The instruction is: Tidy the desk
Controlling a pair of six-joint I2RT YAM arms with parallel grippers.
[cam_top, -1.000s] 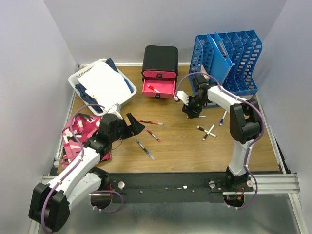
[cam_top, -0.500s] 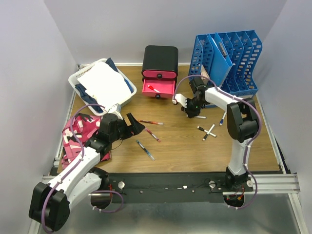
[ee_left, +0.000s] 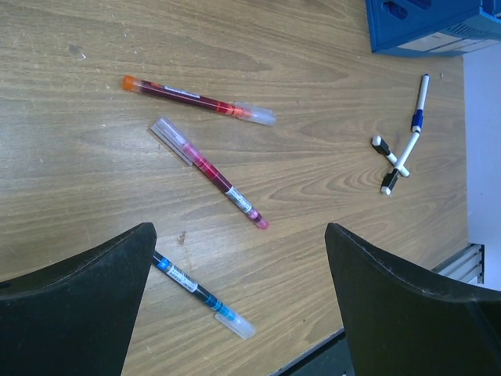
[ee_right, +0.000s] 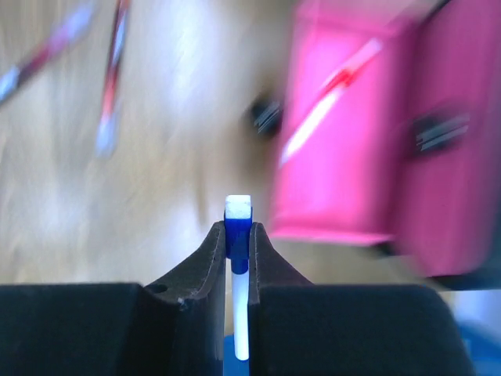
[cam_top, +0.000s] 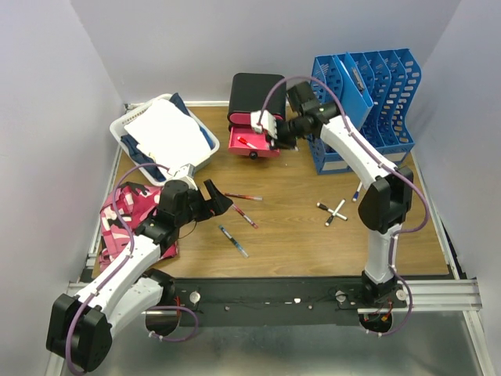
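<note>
The wooden desk (cam_top: 297, 235) holds a red pen (cam_top: 243, 197), a pink pen (cam_top: 245, 215) and a blue pen (cam_top: 233, 241) near its middle. My left gripper (cam_top: 219, 200) is open and empty just left of them. In the left wrist view it (ee_left: 239, 235) hovers over the blue pen (ee_left: 200, 294) and the pink pen (ee_left: 211, 172), with the red pen (ee_left: 196, 99) beyond. My right gripper (cam_top: 275, 135) is shut on a blue and white marker (ee_right: 238, 235) and holds it in the air by the open red drawer (cam_top: 254, 141).
Two crossed markers (cam_top: 335, 211) and a blue-capped one (cam_top: 357, 190) lie right of centre. The black drawer unit (cam_top: 257, 94) stands at the back, a blue file rack (cam_top: 376, 86) at back right, a white basket of papers (cam_top: 164, 133) at back left, and a pink pouch (cam_top: 129, 215) on the left.
My right gripper has lifted a marker off the desk in front of the rack and swung up and left to the open red drawer. The left arm has not moved.
</note>
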